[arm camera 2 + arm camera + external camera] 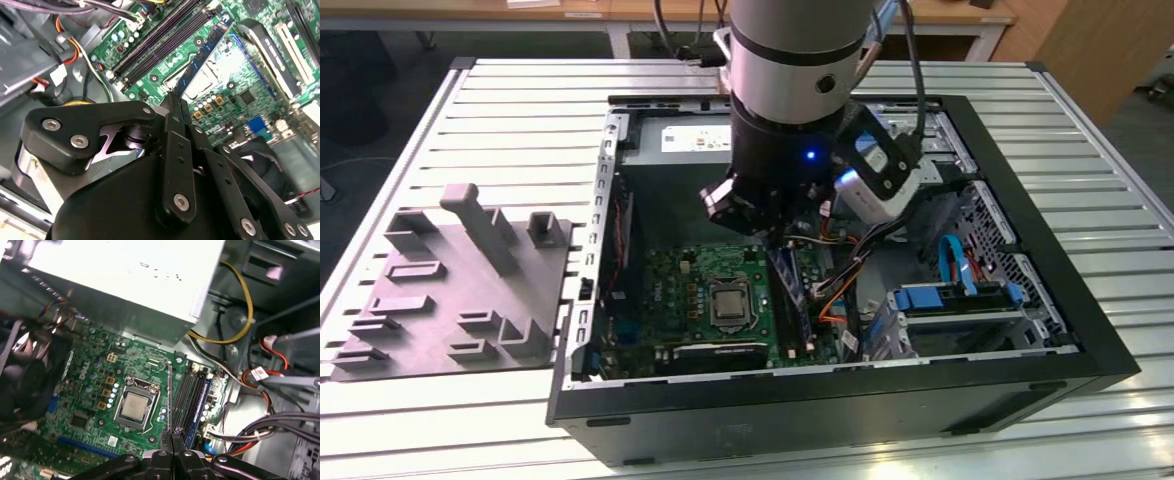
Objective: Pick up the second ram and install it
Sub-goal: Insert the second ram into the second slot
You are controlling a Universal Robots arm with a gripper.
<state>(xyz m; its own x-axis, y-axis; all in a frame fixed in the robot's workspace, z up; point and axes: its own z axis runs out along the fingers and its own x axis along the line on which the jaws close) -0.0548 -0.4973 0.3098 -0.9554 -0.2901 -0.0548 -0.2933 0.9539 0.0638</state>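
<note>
Black pincer [176, 102] pinches the long dark blue-green second ram [206, 52] over black plastic memory slots [187, 395], three o'clock of the silver processor socket [724, 300] in the exterior view; any tilt would likely jam it against a slot

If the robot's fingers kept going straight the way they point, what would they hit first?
Probably the motherboard, at or beside its black memory slots. The gripper, shut on the second ram, points down there, so the stick's edge would touch first; depth is unclear.

Bright, even room light — shadowed case [854, 400] interior, white glare on power supply [125, 280]
</note>
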